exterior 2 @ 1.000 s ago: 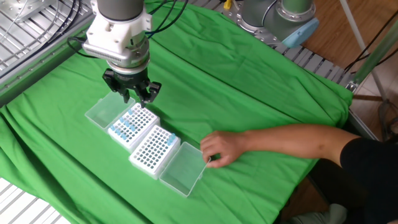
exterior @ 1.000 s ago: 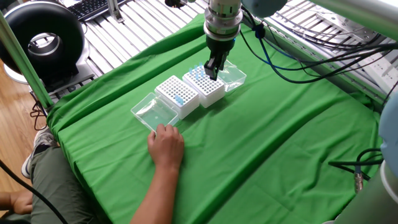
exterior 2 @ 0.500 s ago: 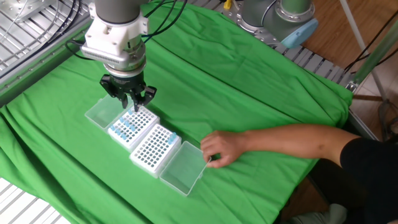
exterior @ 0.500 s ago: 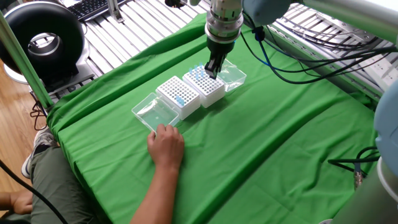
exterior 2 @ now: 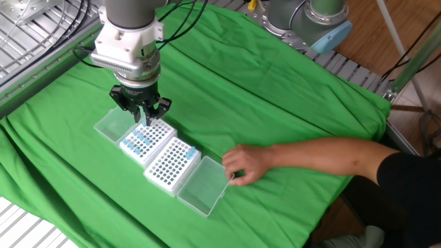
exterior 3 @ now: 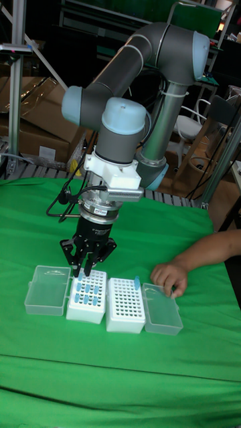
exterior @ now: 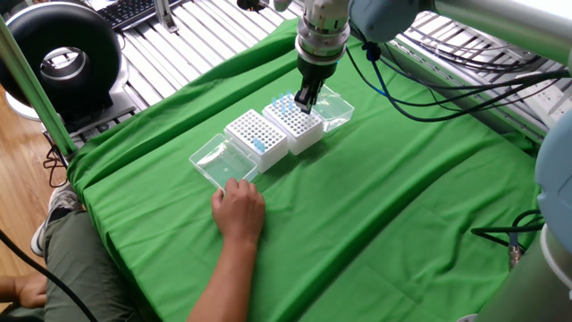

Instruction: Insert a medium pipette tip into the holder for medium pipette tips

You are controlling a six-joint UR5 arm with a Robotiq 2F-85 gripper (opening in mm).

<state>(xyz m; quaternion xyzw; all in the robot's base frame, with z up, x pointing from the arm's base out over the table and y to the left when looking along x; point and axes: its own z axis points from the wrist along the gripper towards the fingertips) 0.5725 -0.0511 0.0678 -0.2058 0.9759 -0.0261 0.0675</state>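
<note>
White tip racks (exterior 2: 160, 151) two, clear lids (exterior 2: 201, 187) two, pincer (exterior 2: 146, 122) fingers nearly together, grip unclear

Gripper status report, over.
Gripper low over the tip box, fingers close together; grasp unclear. Second box alongside. Person's hand rests on its open lid.

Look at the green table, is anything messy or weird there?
Nothing is spilled or broken. The two tip boxes sit neatly side by side, lids open. The only odd thing is a person's hand resting on one lid while the claw works nearby.
</note>
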